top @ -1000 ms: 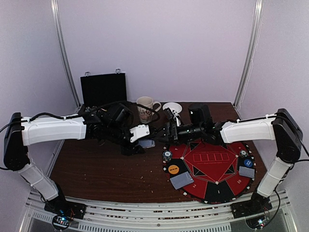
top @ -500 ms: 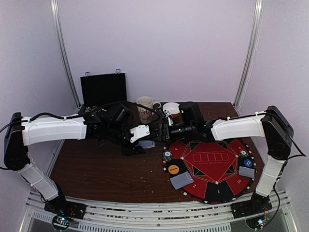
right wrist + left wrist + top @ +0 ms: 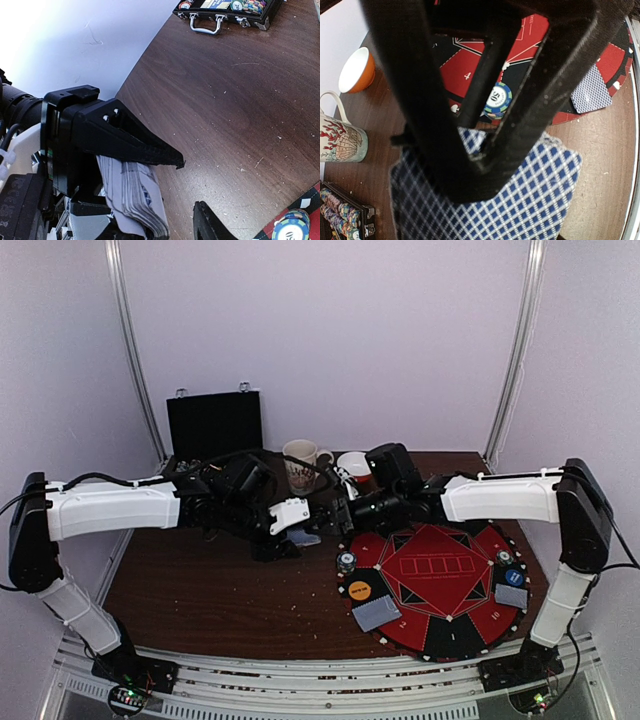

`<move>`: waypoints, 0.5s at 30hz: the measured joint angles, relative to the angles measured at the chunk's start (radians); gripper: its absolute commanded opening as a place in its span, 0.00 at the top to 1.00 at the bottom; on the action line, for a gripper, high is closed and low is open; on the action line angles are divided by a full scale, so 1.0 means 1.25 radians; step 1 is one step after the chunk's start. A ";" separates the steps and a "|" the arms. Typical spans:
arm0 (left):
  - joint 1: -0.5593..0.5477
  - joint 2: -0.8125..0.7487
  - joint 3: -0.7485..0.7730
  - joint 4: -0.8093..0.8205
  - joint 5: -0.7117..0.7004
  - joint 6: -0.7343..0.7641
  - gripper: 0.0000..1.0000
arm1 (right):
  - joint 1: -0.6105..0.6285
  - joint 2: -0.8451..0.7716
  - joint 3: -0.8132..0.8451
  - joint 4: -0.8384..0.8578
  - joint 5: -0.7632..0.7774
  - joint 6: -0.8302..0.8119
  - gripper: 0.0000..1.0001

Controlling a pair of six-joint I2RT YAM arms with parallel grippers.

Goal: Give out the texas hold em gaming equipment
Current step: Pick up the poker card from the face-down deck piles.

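My left gripper [image 3: 296, 531] is shut on a deck of blue-checked playing cards [image 3: 535, 195], held above the wood left of the mat; my right gripper's finger hides part of the top card. My right gripper [image 3: 190, 185] reaches the deck [image 3: 135, 195] from the right. Its jaws stand apart, the upper finger [image 3: 130, 137] lying over the deck's edge and the lower one a little clear of it. On the round red-and-black mat [image 3: 440, 585] lie a striped chip [image 3: 345, 561], an orange button [image 3: 359, 590], a small card pile [image 3: 378, 614], and at the right a second chip [image 3: 504, 559], a blue button [image 3: 514, 578] and cards [image 3: 511, 596].
The black hinged case [image 3: 213, 424] stands open at the back left, with chips in its tray [image 3: 342, 212]. A patterned mug [image 3: 302, 466] and an orange-and-white bowl [image 3: 356, 463] sit behind the grippers. White walls enclose the table.
The right arm has swung left to the deck and its jaws have narrowed. The left arm has held still with the deck.
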 measured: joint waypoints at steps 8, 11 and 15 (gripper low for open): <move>0.000 0.003 0.000 0.000 -0.005 0.000 0.51 | 0.000 -0.016 0.029 -0.082 0.013 -0.032 0.78; 0.000 0.003 0.000 0.000 -0.008 0.000 0.51 | 0.000 -0.017 0.053 -0.123 0.019 -0.043 0.82; 0.000 0.003 0.000 0.000 -0.010 0.000 0.51 | 0.000 -0.018 0.076 -0.173 0.027 -0.062 0.86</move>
